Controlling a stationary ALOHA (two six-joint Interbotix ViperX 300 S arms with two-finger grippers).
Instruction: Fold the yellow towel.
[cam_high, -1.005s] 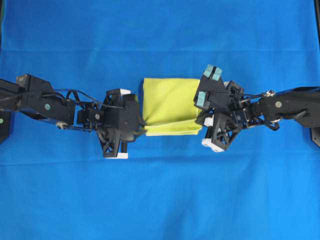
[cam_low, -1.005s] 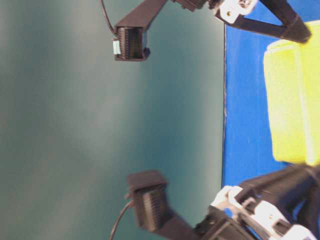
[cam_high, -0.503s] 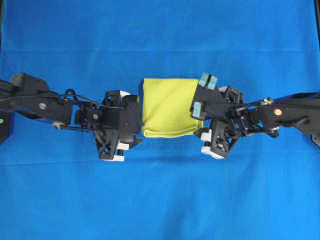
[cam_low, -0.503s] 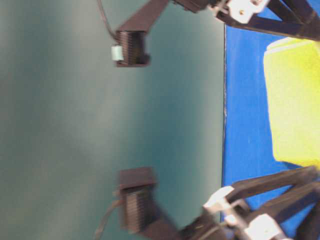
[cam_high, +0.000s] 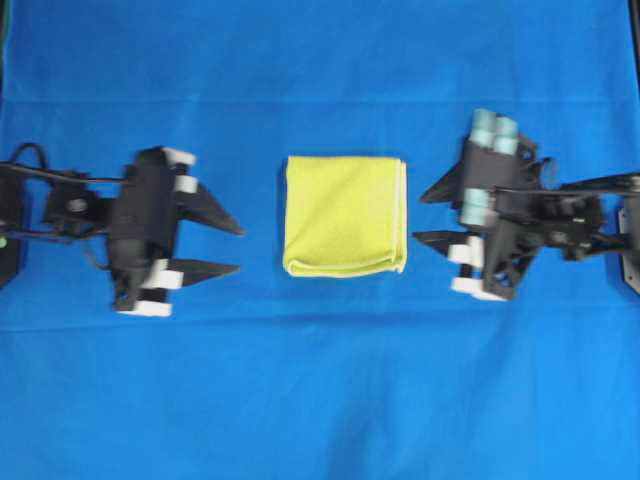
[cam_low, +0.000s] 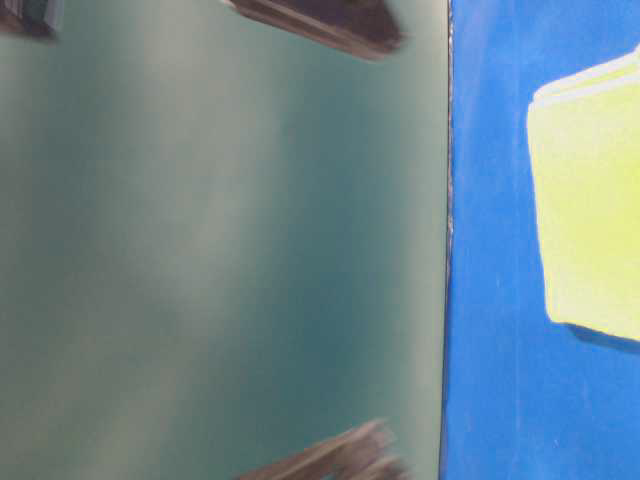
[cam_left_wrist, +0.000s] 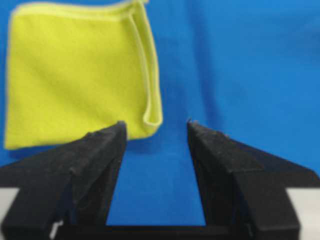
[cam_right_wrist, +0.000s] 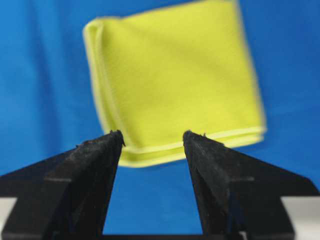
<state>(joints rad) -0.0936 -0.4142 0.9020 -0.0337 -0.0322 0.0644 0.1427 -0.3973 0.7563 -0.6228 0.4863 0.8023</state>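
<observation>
Folded yellow towel (cam_high: 345, 215) lies on blue cloth surface (cam_high: 330, 390).

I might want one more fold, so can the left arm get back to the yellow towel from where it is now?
Probably yes. The left gripper is open, holds nothing and points at the yellow towel, with only bare blue cloth between them. The right gripper stands clear on the far side.

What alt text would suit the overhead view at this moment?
A folded yellow towel lies flat at the middle of a blue cloth surface. The left hand and right hand sit apart from it on either side, both open and empty.
</observation>
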